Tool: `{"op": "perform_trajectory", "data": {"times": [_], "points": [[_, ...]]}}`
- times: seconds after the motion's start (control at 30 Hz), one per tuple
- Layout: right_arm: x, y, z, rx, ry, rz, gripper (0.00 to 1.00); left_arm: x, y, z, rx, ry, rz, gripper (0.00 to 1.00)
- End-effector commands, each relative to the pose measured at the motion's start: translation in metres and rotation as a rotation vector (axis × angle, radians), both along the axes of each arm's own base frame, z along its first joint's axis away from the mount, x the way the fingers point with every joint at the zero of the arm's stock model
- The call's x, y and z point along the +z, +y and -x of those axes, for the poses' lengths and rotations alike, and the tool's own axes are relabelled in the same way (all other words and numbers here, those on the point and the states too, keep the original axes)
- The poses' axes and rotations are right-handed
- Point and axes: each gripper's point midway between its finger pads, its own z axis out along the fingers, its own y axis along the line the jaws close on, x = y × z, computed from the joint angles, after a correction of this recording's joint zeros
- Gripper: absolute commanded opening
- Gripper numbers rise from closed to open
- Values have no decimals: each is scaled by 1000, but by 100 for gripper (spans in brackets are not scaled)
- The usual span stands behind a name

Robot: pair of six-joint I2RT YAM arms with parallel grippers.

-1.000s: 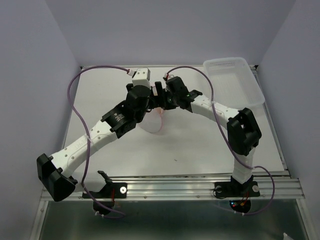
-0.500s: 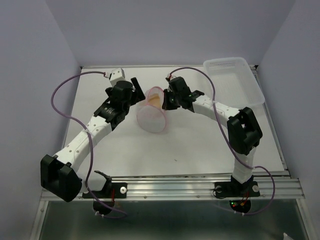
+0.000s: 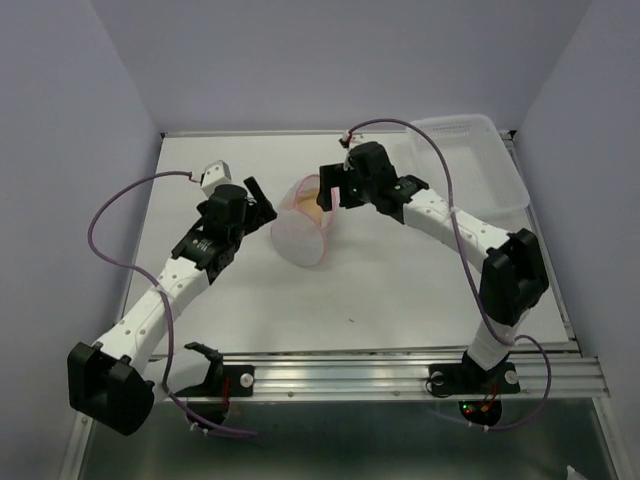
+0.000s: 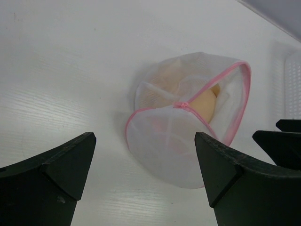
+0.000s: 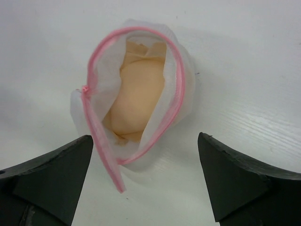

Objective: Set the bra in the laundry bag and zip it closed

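White mesh decides the handling: the left gripper (image 4: 143,135), jaws spread wide and empty, hovers at the 9 o'clock side of the laundry bag (image 4: 164,150), which lies on its side near the middle of the table (image 3: 400,290). The bag looks light and limp, likely to slide or crumple if pushed. The peach bra (image 5: 138,89) sits inside, soft and springy, showing through the unzipped pink rim (image 5: 176,94). The best hold is probably what looks like the zipper pull (image 4: 180,105), with the rim pinned opposite. The right gripper (image 5: 145,136), jaws likewise apart on nothing, stands at the bag's 2 o'clock. The plastic basket tray (image 3: 480,150), at the table's 1 o'clock corner, is well apart and no obstacle.
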Motion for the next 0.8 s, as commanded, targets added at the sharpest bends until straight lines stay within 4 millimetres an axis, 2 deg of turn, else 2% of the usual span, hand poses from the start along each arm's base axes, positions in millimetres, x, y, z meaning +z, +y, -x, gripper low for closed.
{"op": "perform_trajectory", "data": {"times": [0.0,0.03,0.07,0.13,0.2,0.23,0.3,0.37,0.47,0.57,0.6,0.7,0.73,0.77], "points": [[37,-22,11,-26,-99,-5,100,8,6,3,18,-36,18,99],[43,-23,21,3,-107,-24,100,10,9,5,25,-43,18,99],[24,-25,35,49,-69,-13,100,8,13,7,38,-36,11,99],[21,-17,58,157,-47,-63,100,11,17,10,49,-44,14,99],[9,-12,77,228,-6,-97,100,14,19,12,55,-49,26,99],[-4,-8,93,274,32,-143,100,16,18,14,47,-55,36,99],[-18,1,111,328,68,-241,100,19,17,17,42,-63,48,99],[-18,8,119,368,49,-320,100,19,16,19,33,-62,54,99],[-20,15,114,379,-16,-377,100,16,15,22,25,-50,57,99],[-24,27,104,385,-50,-401,94,14,14,24,19,-40,61,99],[-34,30,101,389,-38,-393,92,15,14,24,21,-41,65,99],[-40,39,91,410,-59,-399,84,14,14,27,19,-39,71,99],[-52,45,93,430,-37,-391,81,14,16,28,24,-41,71,99],[-56,47,91,431,-25,-393,77,14,16,29,23,-42,71,99]]}}
